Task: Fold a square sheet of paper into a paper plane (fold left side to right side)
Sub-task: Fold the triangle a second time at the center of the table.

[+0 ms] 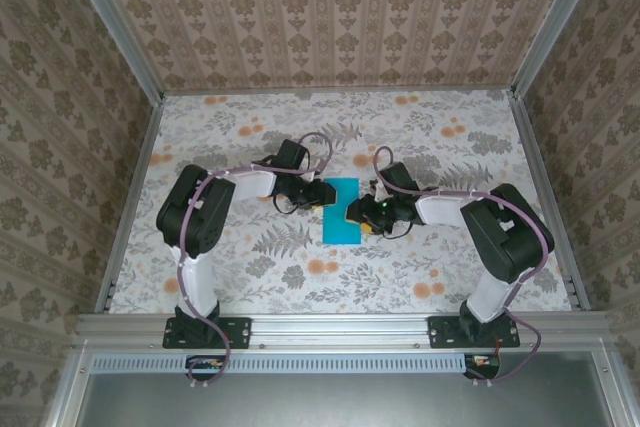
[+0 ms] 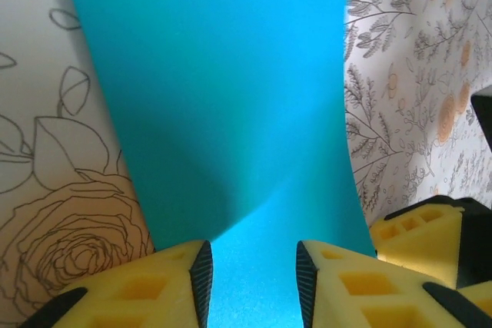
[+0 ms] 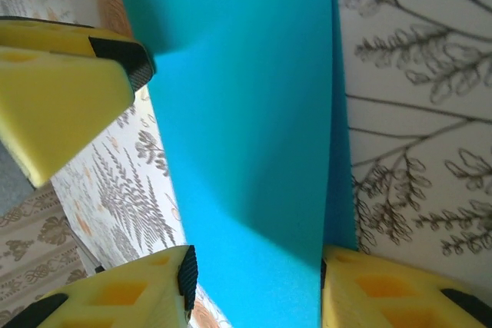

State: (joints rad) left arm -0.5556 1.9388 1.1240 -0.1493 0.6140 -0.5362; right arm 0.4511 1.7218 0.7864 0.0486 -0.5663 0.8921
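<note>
The square sheet of paper (image 1: 341, 217) lies mid-table as a turquoise upright rectangle, folded in half. My left gripper (image 1: 313, 193) is at its upper left edge and my right gripper (image 1: 363, 213) at its right edge. In the left wrist view the paper (image 2: 223, 90) is bent under the open left gripper (image 2: 252, 282), whose pads stand apart above it. In the right wrist view the paper (image 3: 246, 97) has its top layer slightly lifted. The right gripper (image 3: 257, 286) is open and straddles it. A yellow finger of the left gripper (image 3: 69, 90) shows beyond.
The table (image 1: 300, 277) has a floral cloth. Metal rails (image 1: 130, 197) and patterned walls close it in on the left, right and back. A finger of the right gripper (image 2: 430, 228) is close to my left fingers.
</note>
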